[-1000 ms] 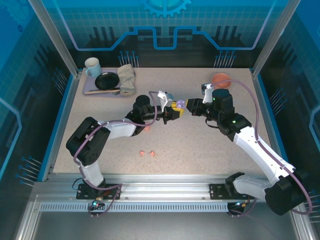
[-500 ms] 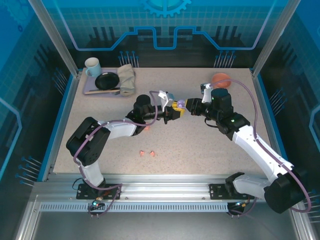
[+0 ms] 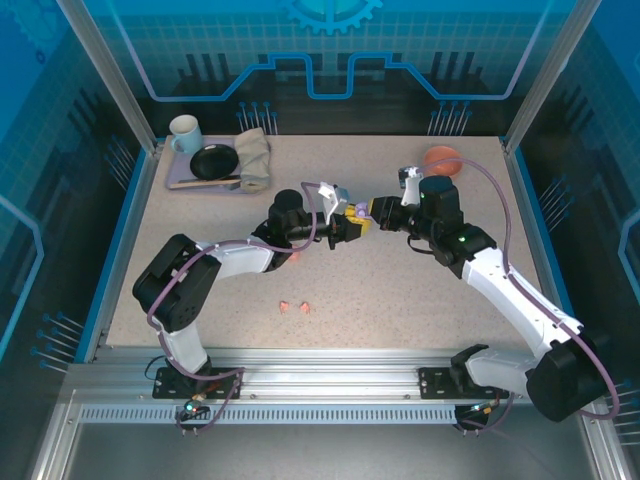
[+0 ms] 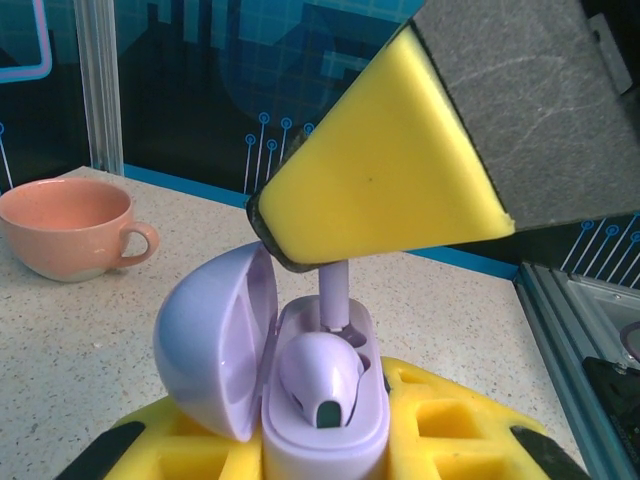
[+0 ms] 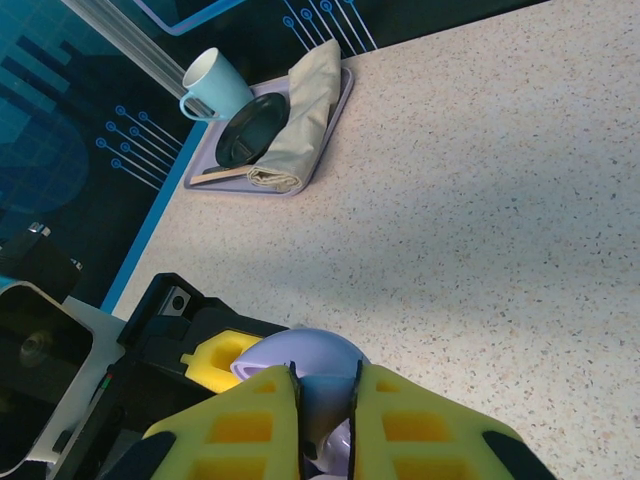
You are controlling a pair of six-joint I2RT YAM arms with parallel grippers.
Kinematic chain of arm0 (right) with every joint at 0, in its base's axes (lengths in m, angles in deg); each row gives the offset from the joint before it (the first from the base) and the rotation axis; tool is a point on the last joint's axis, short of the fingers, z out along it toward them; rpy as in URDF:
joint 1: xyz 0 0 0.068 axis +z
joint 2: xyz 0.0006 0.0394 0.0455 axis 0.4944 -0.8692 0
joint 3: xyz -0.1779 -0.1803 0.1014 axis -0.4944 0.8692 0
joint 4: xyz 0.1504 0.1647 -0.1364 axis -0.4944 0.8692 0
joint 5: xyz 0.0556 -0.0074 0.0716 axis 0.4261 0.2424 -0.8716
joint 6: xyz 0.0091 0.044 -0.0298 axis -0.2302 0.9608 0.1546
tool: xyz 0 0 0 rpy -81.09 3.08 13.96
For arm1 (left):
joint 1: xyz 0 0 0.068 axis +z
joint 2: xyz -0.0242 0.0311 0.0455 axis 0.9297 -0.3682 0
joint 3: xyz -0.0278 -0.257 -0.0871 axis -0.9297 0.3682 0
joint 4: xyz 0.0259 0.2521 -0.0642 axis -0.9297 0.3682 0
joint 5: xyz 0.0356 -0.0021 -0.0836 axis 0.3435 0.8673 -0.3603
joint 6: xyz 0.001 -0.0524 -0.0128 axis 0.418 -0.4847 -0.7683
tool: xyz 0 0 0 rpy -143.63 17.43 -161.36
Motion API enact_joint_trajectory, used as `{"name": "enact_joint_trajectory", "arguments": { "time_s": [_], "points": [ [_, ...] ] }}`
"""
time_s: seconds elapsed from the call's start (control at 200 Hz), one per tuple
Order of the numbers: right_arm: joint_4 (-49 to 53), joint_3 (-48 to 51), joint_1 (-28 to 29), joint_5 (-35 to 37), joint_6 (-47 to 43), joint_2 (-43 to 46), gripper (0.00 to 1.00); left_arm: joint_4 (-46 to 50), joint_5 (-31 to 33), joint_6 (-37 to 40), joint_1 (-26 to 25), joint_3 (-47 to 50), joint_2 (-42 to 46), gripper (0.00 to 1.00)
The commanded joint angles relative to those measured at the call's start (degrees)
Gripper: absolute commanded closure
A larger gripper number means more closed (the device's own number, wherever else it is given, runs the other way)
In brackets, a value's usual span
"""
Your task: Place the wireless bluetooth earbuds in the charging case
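From above, on the speckled counter (image 3: 420,290): left pincer (image 3: 350,222) clamped on an open lilac plastic charging case (image 3: 357,212), right pincer (image 3: 372,210) meeting it from the right, two salmon-pink plastic earbuds (image 3: 293,306) lying loose nearer the arm bases. Through the left wrist camera: case lid swung left, one lilac plastic earbud (image 4: 318,372) seated inside, a second lilac earbud (image 4: 335,290) upright, its lower end reaching the case, under a yellow pad (image 4: 380,190). Through the right wrist camera: right pincer pressed together on that lilac stem, just above the domed lid (image 5: 300,352).

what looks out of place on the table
Two salmon-pink earbuds lie loose on the table near its front edge, well apart from the open lilac charging case and outside any case.
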Motion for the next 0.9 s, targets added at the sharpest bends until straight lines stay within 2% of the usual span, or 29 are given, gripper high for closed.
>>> {"name": "enact_joint_trajectory", "arguments": {
  "time_s": [0.0, 0.485, 0.895],
  "points": [
    [1.37, -1.78, 1.23, 0.48, -3.12, -0.73, 0.86, -0.55, -1.45, 1.78, -0.64, -2.27, 1.12, 1.00],
    [8.17, -5.22, 4.92, 4.85, -9.37, -2.73, 0.87, 0.16, -0.74, 3.48, -0.61, -2.41, 1.22, 1.00],
    [8.72, -7.03, 4.02, 6.90, -7.24, -0.75, 0.88, 0.65, -0.91, 3.86, -0.61, -1.79, 1.34, 1.00]
  ]
}}
